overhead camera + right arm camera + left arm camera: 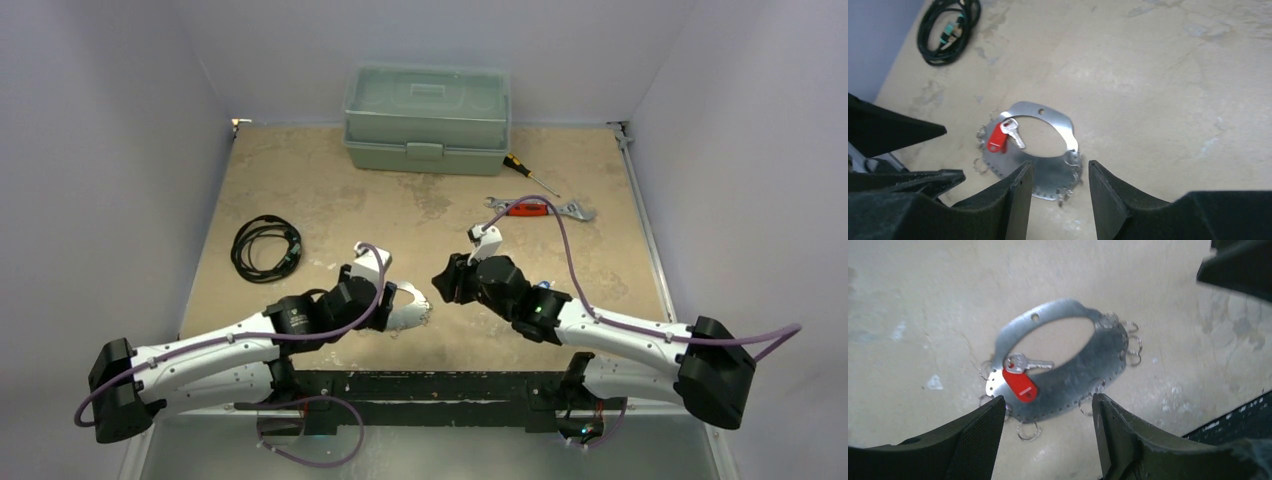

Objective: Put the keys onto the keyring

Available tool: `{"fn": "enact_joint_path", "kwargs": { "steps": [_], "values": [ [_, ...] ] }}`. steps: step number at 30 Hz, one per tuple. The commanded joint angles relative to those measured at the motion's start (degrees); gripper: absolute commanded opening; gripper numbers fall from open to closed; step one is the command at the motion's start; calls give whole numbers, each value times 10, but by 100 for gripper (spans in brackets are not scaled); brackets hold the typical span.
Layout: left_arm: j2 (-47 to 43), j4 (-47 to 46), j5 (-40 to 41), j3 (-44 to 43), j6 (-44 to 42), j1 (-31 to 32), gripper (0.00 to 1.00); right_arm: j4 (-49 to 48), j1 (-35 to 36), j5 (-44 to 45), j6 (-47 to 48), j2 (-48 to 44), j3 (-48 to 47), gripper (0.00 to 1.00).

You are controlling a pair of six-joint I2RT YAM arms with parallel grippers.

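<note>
Noted blotchy tan counter, pale lilac walls. Found keyring flat at frame centre, red-tagged key on it, lower rim partly hidden behind spread, empty left pincer; right pincer likewise.

The overhead camera looked down from high behind the near edge over the whole worktop, while both wrist cameras peered close, from opposite sides, at the same keyring.

Flat silver oval metal keyring, edge dotted w/ holes, is seen mid-frame; silver key w/ red plastic tag; mottled beige table.
</note>
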State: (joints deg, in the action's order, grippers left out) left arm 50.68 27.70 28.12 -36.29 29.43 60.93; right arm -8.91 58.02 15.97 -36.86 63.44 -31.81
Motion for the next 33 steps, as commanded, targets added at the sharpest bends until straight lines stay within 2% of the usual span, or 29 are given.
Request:
{"fn": "enact_joint_path", "kwargs": {
  "steps": [1, 5, 8, 14, 18, 21, 24, 33],
  "values": [
    [-6, -76, -48, 56, 72, 30, 60, 65, -18, 10, 67, -21, -24, 48],
    [3, -145, -92, 111, 84, 43, 52, 69, -32, 5, 80, -47, -17, 50],
    [9, -181, -95, 134, 78, 60, 50, 69, -41, -13, 85, -62, -9, 50],
    [33, -264, -53, 197, 67, 82, 50, 70, -44, -37, 97, -78, 0, 51],
    [7, -308, 48, 215, 48, 133, 47, 66, -44, -40, 99, -90, 9, 51],
    [-18, -367, 28, 244, 22, 135, 47, 67, -44, -44, 99, -96, 8, 51],
    [-27, -418, 27, 285, 33, 135, 46, 69, -44, -44, 100, -104, 9, 51],
    [36, -490, 33, 294, -24, 138, 39, 74, -44, -50, 100, -123, 13, 51]
  ]
}}
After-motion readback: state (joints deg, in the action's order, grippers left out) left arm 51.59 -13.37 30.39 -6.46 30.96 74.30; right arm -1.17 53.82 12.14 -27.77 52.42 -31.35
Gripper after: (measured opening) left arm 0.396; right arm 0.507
